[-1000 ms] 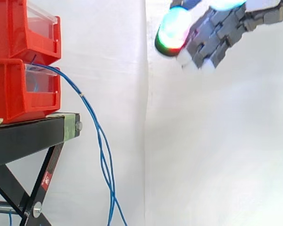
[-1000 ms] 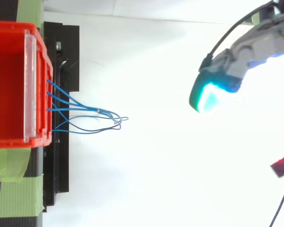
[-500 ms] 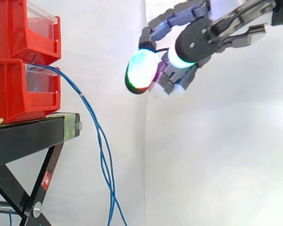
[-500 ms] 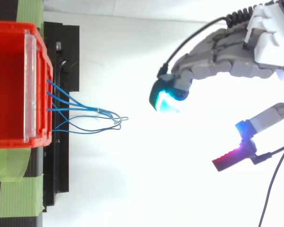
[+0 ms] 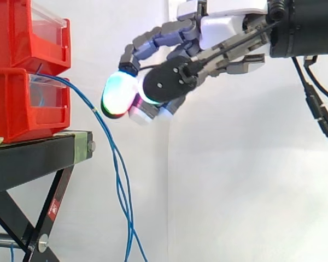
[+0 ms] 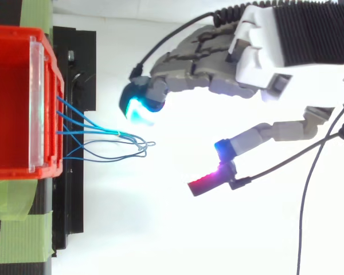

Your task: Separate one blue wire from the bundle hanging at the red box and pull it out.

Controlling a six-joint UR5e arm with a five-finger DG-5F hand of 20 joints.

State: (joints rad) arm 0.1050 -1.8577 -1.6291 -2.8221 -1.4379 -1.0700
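Several thin blue wires (image 5: 113,155) leave the front of the lower red box (image 5: 22,103) and hang down past the black stand (image 5: 38,155). From above, the blue wires (image 6: 112,140) fan out from the red box (image 6: 14,103) and gather into a bundle. My hand (image 6: 258,54) reaches in from the right, open, fingers loosely bent and thumb spread apart. Its glowing fingertips (image 5: 117,95) hover just right of the wires, slightly above the bundle, touching nothing. In the top view the thumb (image 6: 209,180) sits well right of the bundle.
A second red box (image 5: 27,33) is stacked on the lower one. Green tape (image 6: 17,220) marks the stand's top. A white curtain fills the background, with open room to the right of and below the wires.
My hand has travelled left and down toward the wires, from the upper right to just beside the bundle. The wires have not moved.
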